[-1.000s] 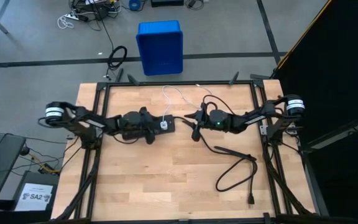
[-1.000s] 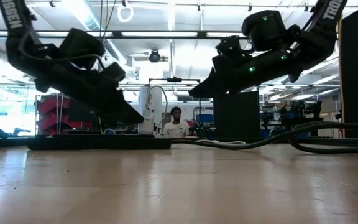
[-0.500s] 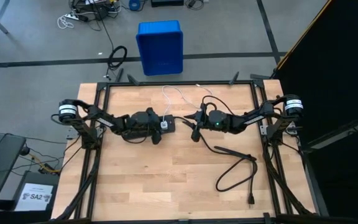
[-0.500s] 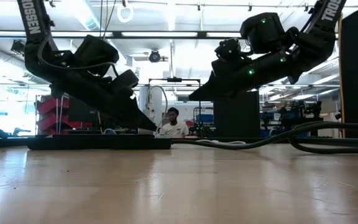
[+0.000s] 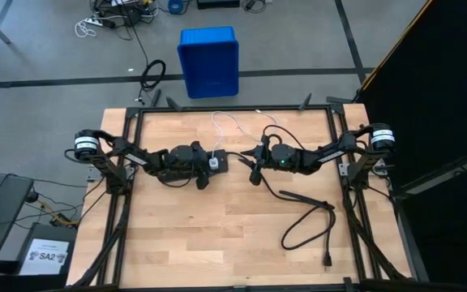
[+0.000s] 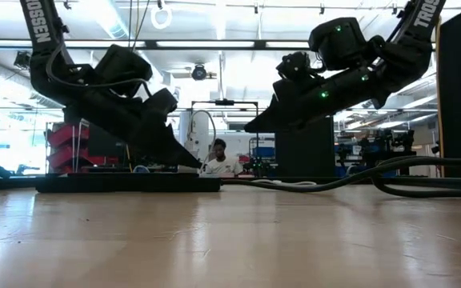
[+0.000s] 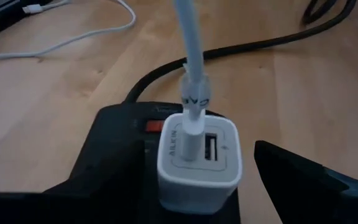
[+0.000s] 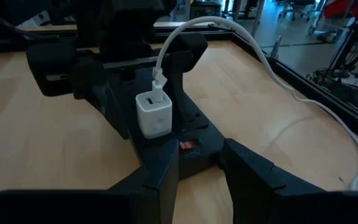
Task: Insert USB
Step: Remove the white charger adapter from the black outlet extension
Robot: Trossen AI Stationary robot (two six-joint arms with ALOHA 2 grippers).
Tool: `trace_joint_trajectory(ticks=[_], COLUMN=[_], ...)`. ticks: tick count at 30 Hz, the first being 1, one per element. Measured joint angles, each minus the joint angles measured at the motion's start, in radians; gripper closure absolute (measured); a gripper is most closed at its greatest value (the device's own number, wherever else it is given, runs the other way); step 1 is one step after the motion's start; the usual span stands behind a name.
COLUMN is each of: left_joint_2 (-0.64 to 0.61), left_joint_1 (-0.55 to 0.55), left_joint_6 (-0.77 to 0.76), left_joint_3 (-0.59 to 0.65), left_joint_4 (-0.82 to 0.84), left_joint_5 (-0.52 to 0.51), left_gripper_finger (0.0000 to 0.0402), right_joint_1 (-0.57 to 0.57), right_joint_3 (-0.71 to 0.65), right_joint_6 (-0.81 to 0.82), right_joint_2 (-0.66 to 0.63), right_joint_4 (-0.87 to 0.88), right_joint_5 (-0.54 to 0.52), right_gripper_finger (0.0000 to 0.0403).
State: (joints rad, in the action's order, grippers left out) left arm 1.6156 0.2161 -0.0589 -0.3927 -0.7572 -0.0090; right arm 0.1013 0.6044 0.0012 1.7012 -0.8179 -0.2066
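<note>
The USB (image 7: 191,93) sits plugged into the white charger (image 7: 199,155) between the parted left jaws (image 7: 185,199). The right jaws (image 8: 197,168), apart and empty, should retreat without snagging it.

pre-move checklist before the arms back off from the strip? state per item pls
1. USB plug seated in one port of the white charger: ok; the port beside it is empty.
2. Charger upright on the black power strip: ok.
3. Left gripper open, fingers either side of the charger and not clamping it: ok.
4. Right gripper off the cable, nothing between its fingers: ok, its tips point at the strip's end.
5. White cable free of both arms on its way to the table's far edge: ok in the right wrist view.
6. Plug fully home in the port: cannot tell.
</note>
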Motion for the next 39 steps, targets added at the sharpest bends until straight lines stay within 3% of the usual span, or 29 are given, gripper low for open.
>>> trace_joint_trajectory(ticks=[6,20,28,36,39], left_joint_2=[-0.052,-0.073,-0.072,-0.072,-0.072], left_joint_1=[0.005,0.006,0.008,0.007,0.006], left_joint_6=[0.003,0.029,0.032,0.086,0.093], left_joint_3=[0.0,0.0,0.0,0.0,0.0], left_joint_4=[0.087,0.074,0.095,0.091,0.081], left_joint_5=[0.0,-0.005,-0.02,-0.014,-0.014], left_gripper_finger=[0.0112,0.0117,0.0174,0.0274,0.0277], right_joint_1=[0.0,0.0,0.0,0.0,0.0], right_joint_3=[0.0,0.0,0.0,0.0,0.0], right_joint_6=[0.0,0.006,0.006,0.006,0.006], right_joint_2=[0.0,0.0,0.0,0.0,0.0], right_joint_4=[0.004,-0.001,0.0,0.004,0.004], right_joint_5=[0.0,-0.001,-0.001,0.01,0.05], right_gripper_finger=[0.0302,0.0303,0.0301,0.03,0.0301])
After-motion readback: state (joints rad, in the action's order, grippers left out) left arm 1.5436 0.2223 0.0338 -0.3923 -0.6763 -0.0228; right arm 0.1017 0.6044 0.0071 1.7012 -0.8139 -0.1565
